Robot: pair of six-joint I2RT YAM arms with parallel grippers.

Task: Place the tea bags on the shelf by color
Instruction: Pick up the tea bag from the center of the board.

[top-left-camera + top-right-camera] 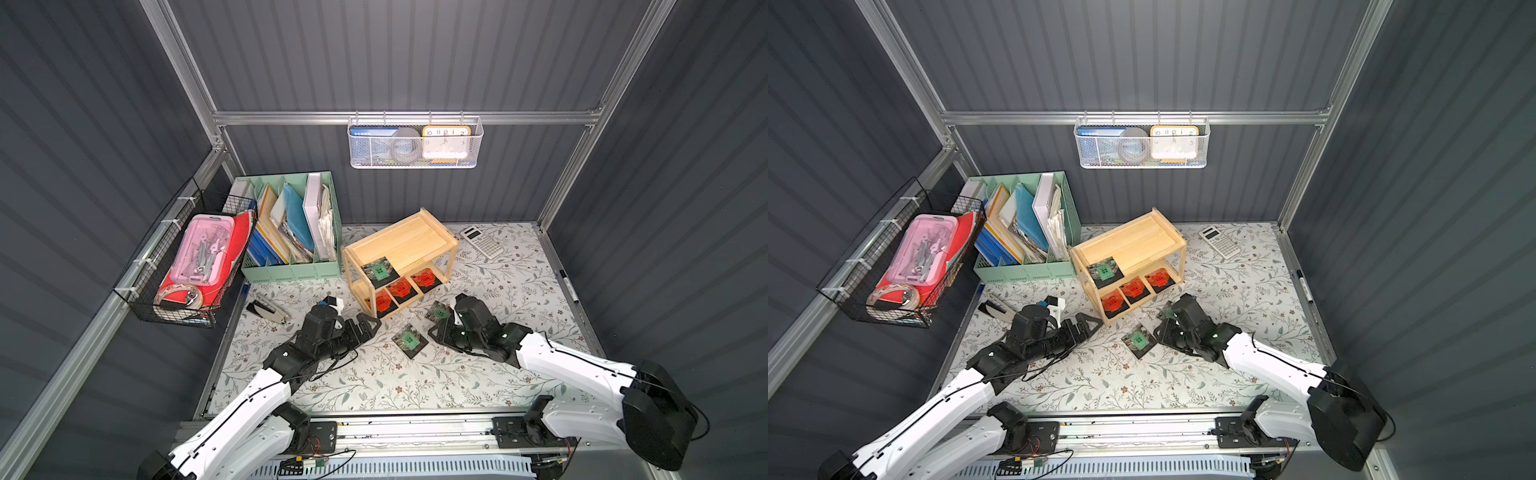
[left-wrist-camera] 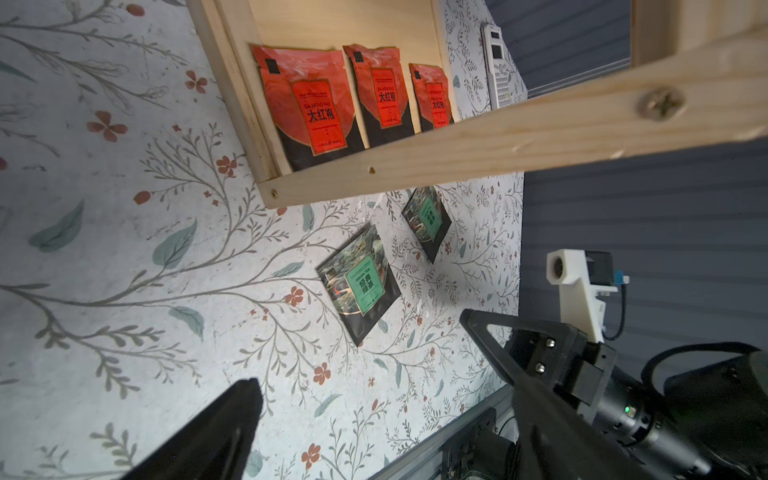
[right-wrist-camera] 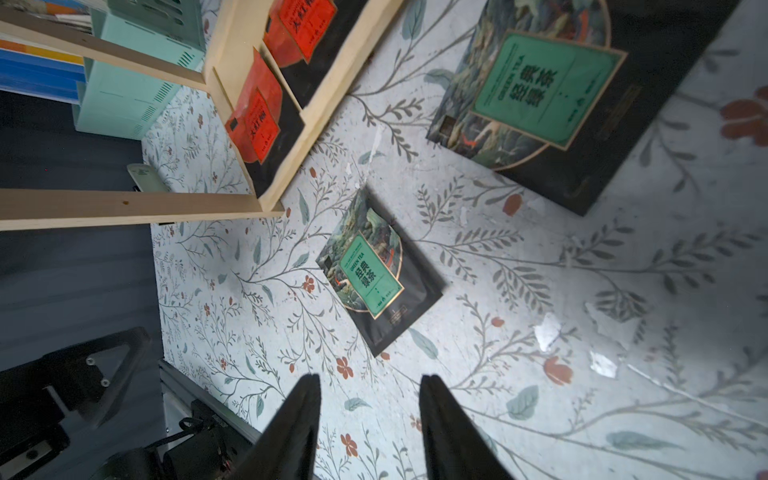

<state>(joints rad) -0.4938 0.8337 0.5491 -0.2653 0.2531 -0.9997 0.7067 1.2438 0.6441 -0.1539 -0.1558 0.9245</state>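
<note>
The right gripper (image 3: 370,378) has its jaws half-spread and empty, arm low, with a green bag (image 1: 409,340) ahead of its fingers. The left gripper (image 2: 357,351) has its jaws wide apart and empty.

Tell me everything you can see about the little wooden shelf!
The shelf is a small rack of pale, bare-looking wood with two tray-like tiers, raised rims and thin corner posts. It stands upright, turned at an angle, on the flowery table, beside the mint-green file organizer. One green tea bag lies on the top tier near the front. Three orange-red tea bags lie in a row on the bottom tier.
</note>
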